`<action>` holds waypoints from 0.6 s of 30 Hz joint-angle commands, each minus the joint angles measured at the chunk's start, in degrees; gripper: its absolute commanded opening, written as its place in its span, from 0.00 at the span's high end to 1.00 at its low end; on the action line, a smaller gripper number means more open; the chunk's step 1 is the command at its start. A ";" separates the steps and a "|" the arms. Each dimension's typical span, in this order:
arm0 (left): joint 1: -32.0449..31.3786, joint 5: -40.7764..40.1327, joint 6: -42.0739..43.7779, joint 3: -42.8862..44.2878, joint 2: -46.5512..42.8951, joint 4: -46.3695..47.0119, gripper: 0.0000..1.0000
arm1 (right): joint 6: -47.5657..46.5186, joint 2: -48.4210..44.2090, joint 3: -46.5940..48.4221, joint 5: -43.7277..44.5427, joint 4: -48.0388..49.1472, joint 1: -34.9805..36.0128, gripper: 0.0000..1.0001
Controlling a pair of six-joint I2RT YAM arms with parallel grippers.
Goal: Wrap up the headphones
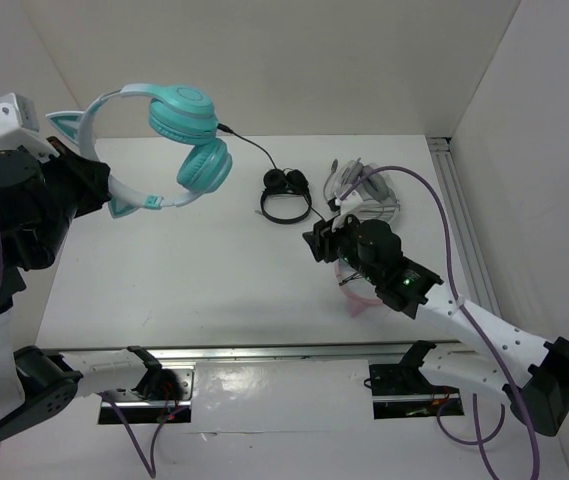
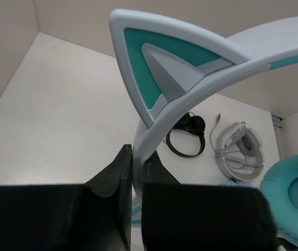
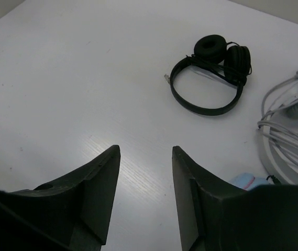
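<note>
Above the far-left part of the desk, the teal headphones are hanging in the air, not touching the surface. Four sets are showing in all: this teal one, one pair of small black headphones lying flat near the middle of the far side, one pair of grey-white headphones with their cord bundled just to the right of those, and one pink pair mostly hiding under the right arm. Two arms are working.

White, matte board is serving as the desk, with pale panels walling it in at the back and both sides, and metal rails running along the right and near edges.

Seen from the top, the teal set's long axis is lying left to right: the closed arch of the headband is pointing left, and the two cups are sitting close together at the right end. Its thin black cable is trailing down and right toward the small black pair.

The left fingers are pinching the headband beside a cat ear. The right fingers are spread apart over bare desk, gripping nothing, near the small black pair.
</note>
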 commanded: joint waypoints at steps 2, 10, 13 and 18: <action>0.29 -6.63 -1.45 -0.50 -0.88 7.71 1.00 | 2.71 -2.59 -0.44 3.06 -1.41 -0.35 0.50; 0.29 -12.95 -0.13 -11.98 -1.41 10.69 1.00 | 5.09 -5.31 3.50 0.69 -10.18 -0.35 1.00; 0.29 -18.05 3.29 -19.73 -1.41 14.64 1.00 | 5.09 -6.54 9.39 1.83 -17.37 0.79 1.00; 0.29 -14.32 9.67 -34.06 0.43 19.38 1.00 | 0.45 -5.32 24.30 11.72 -28.73 4.55 1.00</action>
